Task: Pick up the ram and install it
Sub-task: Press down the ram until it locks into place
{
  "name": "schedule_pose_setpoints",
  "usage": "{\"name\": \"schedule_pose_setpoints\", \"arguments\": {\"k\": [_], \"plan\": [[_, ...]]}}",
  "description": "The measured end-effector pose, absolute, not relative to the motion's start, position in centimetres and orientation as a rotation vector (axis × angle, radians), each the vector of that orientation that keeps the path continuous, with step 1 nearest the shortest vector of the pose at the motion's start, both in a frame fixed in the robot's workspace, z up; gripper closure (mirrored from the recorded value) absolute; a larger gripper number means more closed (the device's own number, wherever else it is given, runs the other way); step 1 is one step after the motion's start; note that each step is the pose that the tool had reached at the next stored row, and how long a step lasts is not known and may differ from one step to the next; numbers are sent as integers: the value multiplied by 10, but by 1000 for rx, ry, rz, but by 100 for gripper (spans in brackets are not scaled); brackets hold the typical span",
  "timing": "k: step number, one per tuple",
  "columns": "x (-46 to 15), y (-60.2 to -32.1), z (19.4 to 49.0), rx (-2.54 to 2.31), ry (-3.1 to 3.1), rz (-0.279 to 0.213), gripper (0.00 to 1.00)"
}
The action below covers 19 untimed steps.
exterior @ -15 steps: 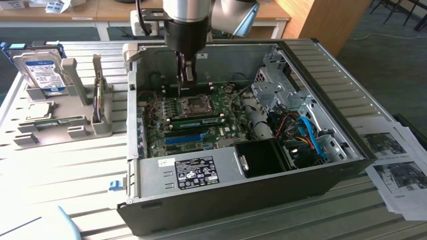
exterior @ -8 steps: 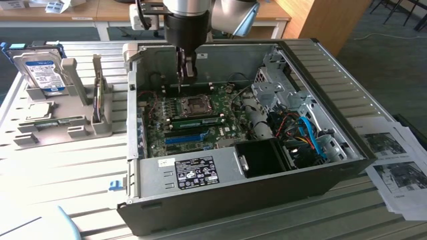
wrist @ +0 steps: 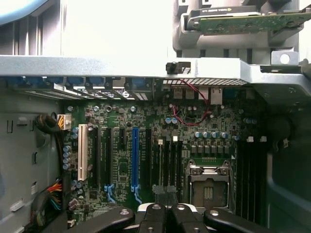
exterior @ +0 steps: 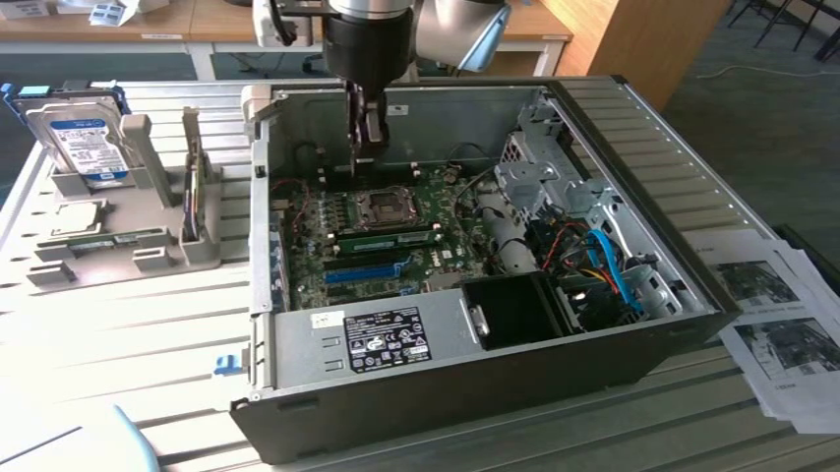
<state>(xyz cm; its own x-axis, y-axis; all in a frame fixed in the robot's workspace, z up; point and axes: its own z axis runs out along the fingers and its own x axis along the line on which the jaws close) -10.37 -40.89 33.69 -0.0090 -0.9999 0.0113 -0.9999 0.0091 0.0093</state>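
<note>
Computer case [exterior: 630,324]: big boxy tower lying on its side with the panel off; dark ribbed outer shell, bare grey sheet-metal walls inside.
Table [exterior: 118,334]: pale surface of long ribbed slats under the case.
Motherboard [exterior: 393,231]: flat green board on the case floor, dense with dark slots, a blue slot, a white slot and small round capacitors.
Arm [exterior: 368,39]: thick black cylindrical wrist, reaching straight down from above into the open case, over the motherboard's middle.
Holder [exterior: 125,246]: grey moulded stand on the table at the exterior view's left, with upright slots.
Hard drive [exterior: 82,147]: silver slab with a blue label, standing upright in the holder.
Ram [exterior: 389,237]: long, narrow green stick with dark chips, lying in a motherboard slot just in front of the CPU socket, apart from the gripper.
CPU socket [wrist: 208,185]: square metal frame with a dark centre.
Gripper [exterior: 369,147]: slim black fingers pressed together, holding nothing, hanging high above the board in front of the socket.
</note>
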Motion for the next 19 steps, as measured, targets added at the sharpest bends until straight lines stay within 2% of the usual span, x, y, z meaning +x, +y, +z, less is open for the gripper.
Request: {"name": "schedule_pose_setpoints", "arguments": {"k": [19], "plan": [[-98,-409,344,2201,-2221,2,91]]}}
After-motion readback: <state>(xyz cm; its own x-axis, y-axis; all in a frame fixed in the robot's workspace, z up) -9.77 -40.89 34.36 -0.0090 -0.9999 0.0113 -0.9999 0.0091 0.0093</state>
